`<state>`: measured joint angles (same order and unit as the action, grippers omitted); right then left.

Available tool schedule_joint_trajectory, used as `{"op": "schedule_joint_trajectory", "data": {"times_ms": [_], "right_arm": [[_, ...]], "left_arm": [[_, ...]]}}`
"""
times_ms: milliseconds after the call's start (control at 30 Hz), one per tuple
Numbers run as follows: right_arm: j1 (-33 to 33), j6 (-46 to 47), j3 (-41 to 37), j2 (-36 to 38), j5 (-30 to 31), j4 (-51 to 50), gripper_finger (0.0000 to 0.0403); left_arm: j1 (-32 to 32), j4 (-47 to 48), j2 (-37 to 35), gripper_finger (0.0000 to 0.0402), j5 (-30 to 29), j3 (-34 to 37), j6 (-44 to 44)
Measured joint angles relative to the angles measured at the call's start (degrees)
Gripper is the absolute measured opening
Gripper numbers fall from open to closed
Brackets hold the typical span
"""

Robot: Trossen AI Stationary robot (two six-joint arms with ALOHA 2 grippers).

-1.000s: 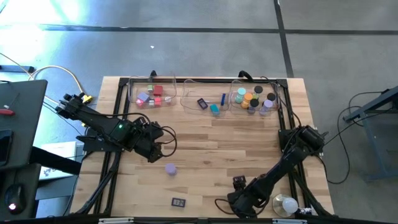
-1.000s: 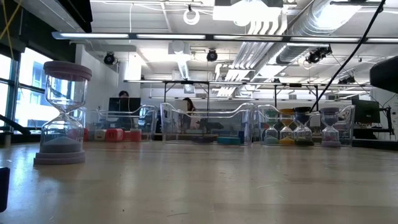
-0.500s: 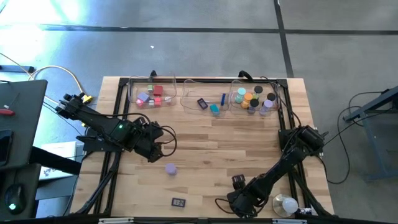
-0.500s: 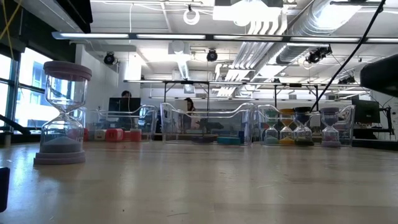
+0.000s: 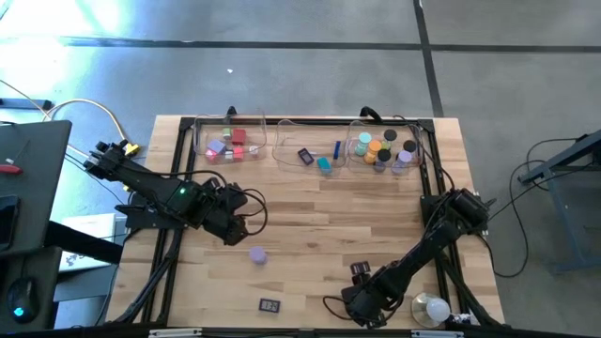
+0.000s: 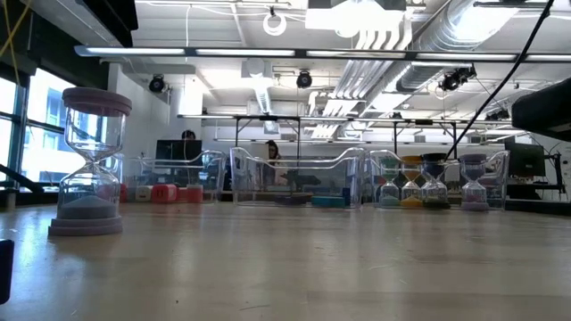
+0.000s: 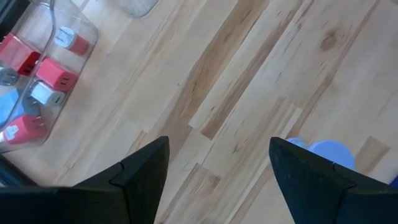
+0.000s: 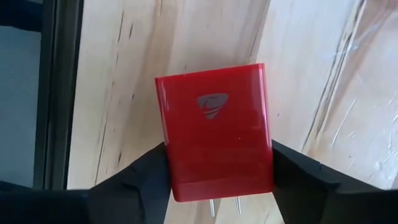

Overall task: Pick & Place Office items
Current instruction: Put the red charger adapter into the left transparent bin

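A red block [image 8: 214, 127] with two metal prongs lies flat on the wooden table close to its near edge. My right gripper [image 8: 217, 177] points down over it with one finger on each side; in the high view my right gripper [image 5: 362, 302] hides the block. My left gripper [image 7: 214, 168] hangs open over bare wood at the table's left, touching nothing. Just to the near side of it a lilac-capped hourglass [image 5: 257, 254] stands upright on its base [image 6: 86, 225]. A small dark piece [image 5: 269, 304] lies near the front edge. My right gripper pinches the red block between its two fingers, one on each long side [image 8: 166, 171] near the pronged end. The fingers come from above, pointing down, across the block. The block lies flat on the table, logo face up.
Three clear trays stand along the far edge: red and pink blocks in the left one [image 5: 228, 143], a blue stick and small pieces in the middle one [image 5: 312, 153], several hourglasses in the right one [image 5: 385, 148]. A white bulb-like object [image 5: 434, 310] sits beside the right arm. A black rail [image 8: 62, 93] edges the table.
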<state>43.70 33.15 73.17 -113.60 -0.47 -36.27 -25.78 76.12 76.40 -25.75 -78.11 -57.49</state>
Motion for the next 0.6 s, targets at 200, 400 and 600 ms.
{"op": "schedule_joint_trajectory", "data": {"times_ms": [200, 400, 600], "right_arm": [[-1.8, 3.3, 0.0, 0.2, -1.0, -0.6, 0.0204], [-5.0, 6.2, -0.3, 2.0, 1.3, -8.1, 0.0201], [-10.0, 6.2, -0.3, 6.3, 5.0, -14.1, 0.0201]], "left_arm": [[0.0, -0.7, 0.0, 0.0269, 0.0, 0.0, 0.0], [0.0, -1.3, 0.0, 0.0269, 0.0, 0.0, -1.4], [0.0, -4.5, 0.0, 0.0269, 0.3, 0.0, -0.8]]}}
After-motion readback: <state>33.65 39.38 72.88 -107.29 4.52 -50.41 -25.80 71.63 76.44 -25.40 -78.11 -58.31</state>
